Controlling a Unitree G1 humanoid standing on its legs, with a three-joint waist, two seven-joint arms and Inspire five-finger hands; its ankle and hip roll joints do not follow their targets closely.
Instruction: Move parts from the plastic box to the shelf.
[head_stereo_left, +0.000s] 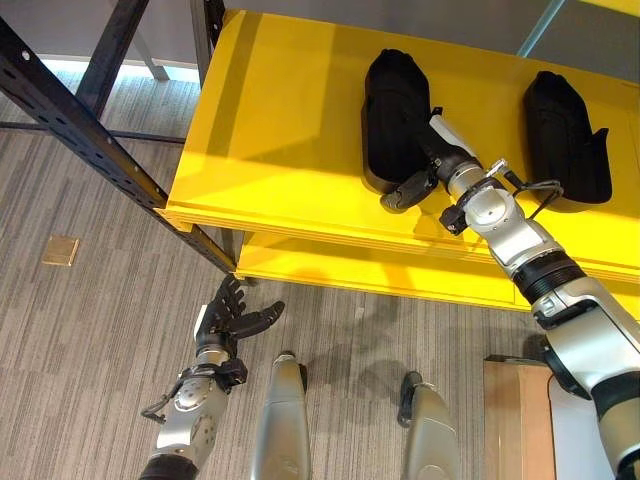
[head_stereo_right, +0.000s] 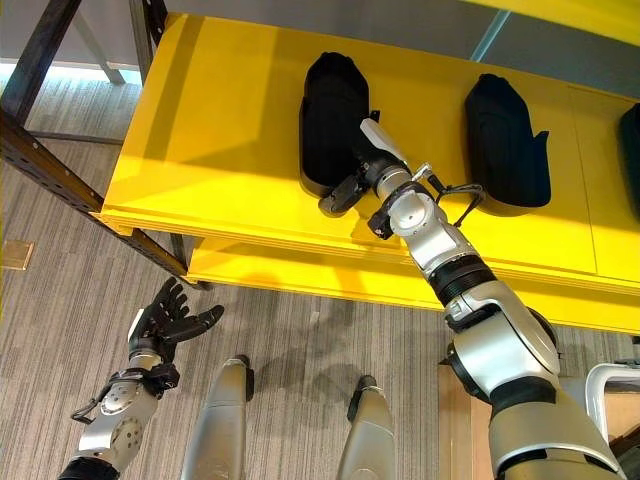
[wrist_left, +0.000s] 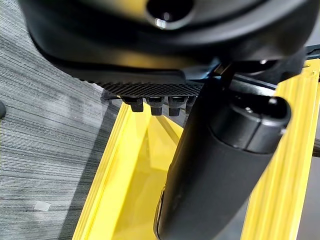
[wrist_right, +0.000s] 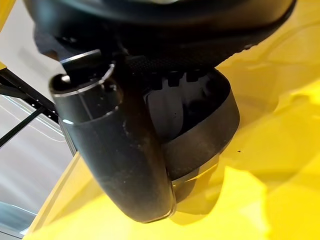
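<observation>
On the yellow shelf (head_stereo_left: 270, 120), right hand (head_stereo_left: 425, 170) sits at the near end of a black part (head_stereo_left: 392, 110), thumb under/against its near edge, fingers over the top. Right wrist view backs this: dark rounded body of the part beyond the thumb and fingers, resting on yellow board. Second black part (head_stereo_left: 560, 130) lies further right on the same shelf, well apart, untouched. Left hand (head_stereo_left: 228, 318) hangs low over the carpet floor (head_stereo_left: 80, 330), fingers spread, holding nothing.

Handling guess: part looks like rigid moulded plastic, smooth matte shell, probably light for its bulk, not fragile. Rounded surface could slip, so best hold is across the narrower near end, or by the small tab on its side.

Hard to tell: right hand's grip tightness, if any, unclear. Plastic box not identifiable. Lower shelf board (head_stereo_left: 400, 275) partly covered by the upper one. Second part's left edge partly behind the cable loop.
</observation>
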